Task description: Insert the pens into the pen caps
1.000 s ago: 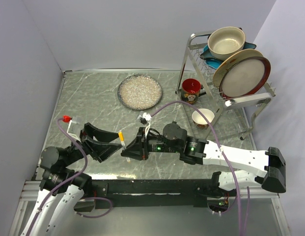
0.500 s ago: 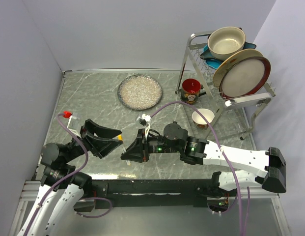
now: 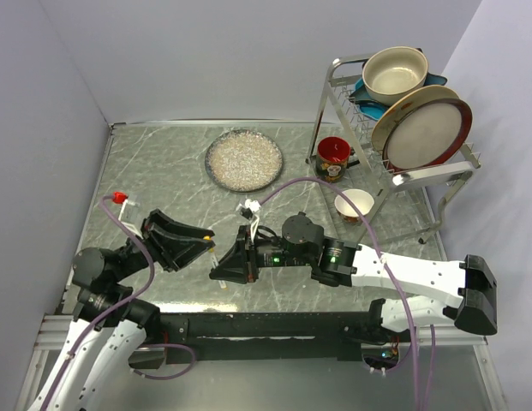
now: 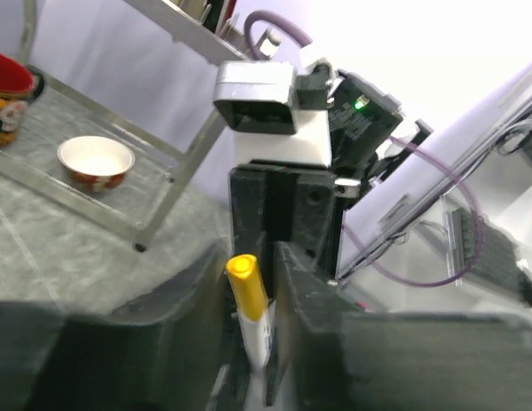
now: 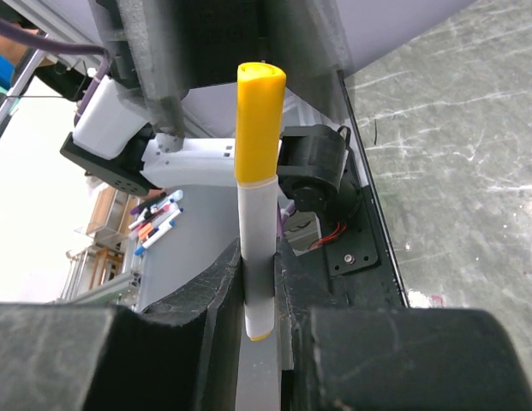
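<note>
Right wrist: right tool [image 5: 259, 276] clamps the pen [image 5: 257, 227], left tool [image 4: 251, 282] narrow about its cap [image 5: 260, 120], contact unclear; a skewed squeeze could lever it loose.

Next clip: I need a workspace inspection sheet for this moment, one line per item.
Surface: grey marbled table.
Job's things: one white pen with a yellow cap on it; no other pens or caps on the table.
Clutter: speckled plate, red mug, bowl, rack of dishes at far right.
Grippers: right gripper clamps the pen's barrel; left gripper flanks the capped end, contact unclear.
Cables: purple cables loop over both arms, away from the pen.
Surroundings: plain walls; coloured markers and shelving beyond the table.
</note>
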Robot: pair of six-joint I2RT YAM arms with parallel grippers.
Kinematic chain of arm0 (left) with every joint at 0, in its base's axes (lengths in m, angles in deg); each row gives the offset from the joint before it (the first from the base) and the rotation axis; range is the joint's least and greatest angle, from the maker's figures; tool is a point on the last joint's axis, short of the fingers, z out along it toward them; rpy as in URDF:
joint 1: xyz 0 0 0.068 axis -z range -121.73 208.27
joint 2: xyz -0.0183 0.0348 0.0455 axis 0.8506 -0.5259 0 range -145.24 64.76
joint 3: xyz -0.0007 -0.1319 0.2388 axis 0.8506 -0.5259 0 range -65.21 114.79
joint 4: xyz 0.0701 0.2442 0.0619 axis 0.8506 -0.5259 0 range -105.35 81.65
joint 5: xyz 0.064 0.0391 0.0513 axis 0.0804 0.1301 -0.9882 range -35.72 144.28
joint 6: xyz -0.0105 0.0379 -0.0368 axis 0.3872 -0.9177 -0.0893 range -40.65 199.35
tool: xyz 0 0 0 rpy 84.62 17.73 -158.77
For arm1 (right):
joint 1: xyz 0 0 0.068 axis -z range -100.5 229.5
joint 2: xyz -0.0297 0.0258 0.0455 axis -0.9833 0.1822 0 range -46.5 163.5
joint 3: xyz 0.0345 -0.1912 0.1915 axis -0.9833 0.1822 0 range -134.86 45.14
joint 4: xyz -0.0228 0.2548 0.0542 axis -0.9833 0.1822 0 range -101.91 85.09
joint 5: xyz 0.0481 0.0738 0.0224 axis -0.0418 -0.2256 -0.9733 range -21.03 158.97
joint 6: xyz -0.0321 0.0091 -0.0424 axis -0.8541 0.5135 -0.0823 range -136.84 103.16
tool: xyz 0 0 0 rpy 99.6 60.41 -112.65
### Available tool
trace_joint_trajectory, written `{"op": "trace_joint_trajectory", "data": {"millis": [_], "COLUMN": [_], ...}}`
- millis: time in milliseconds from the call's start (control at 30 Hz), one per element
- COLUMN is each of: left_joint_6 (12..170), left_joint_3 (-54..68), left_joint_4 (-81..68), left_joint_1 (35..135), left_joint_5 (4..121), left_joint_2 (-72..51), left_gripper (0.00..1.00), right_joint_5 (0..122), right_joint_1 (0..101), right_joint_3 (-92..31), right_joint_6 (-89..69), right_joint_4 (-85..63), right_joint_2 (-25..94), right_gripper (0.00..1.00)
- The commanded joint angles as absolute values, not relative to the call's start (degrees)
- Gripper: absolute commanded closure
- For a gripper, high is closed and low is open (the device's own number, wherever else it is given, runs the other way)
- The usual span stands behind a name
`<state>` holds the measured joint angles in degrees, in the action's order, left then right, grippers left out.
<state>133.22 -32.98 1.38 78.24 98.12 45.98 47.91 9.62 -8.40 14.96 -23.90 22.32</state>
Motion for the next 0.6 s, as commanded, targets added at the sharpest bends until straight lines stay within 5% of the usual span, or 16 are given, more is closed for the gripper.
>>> {"op": "trace_joint_trajectory", "data": {"millis": [0, 67, 333, 567], "left_joint_6": [135.5, 138.5, 149.9, 137.1], "left_joint_3": [-35.2, -36.8, -43.1, -38.3], "left_joint_4": [6.8, 11.1, 16.0, -3.1], "left_joint_1": [78.3, 78.3, 78.3, 78.3], "left_joint_5": [101.3, 102.7, 103.7, 103.5], "left_joint_2": [45.3, 45.6, 48.6, 48.2], "left_gripper": [0.83, 0.99, 0.99, 0.99], "right_joint_5": [46.9, 46.8, 52.0, 57.9], "right_joint_1": [9.2, 9.4, 10.8, 13.4], "right_joint_3": [-9.6, -9.4, -13.7, -20.8], "right_joint_6": [15.2, 16.4, 16.5, 14.4], "right_joint_4": [-26.6, -28.4, -33.0, -31.1], "right_joint_2": [22.4, 21.9, 20.3, 22.6], "right_gripper": [1.00, 1.00, 1.00, 1.00]}}
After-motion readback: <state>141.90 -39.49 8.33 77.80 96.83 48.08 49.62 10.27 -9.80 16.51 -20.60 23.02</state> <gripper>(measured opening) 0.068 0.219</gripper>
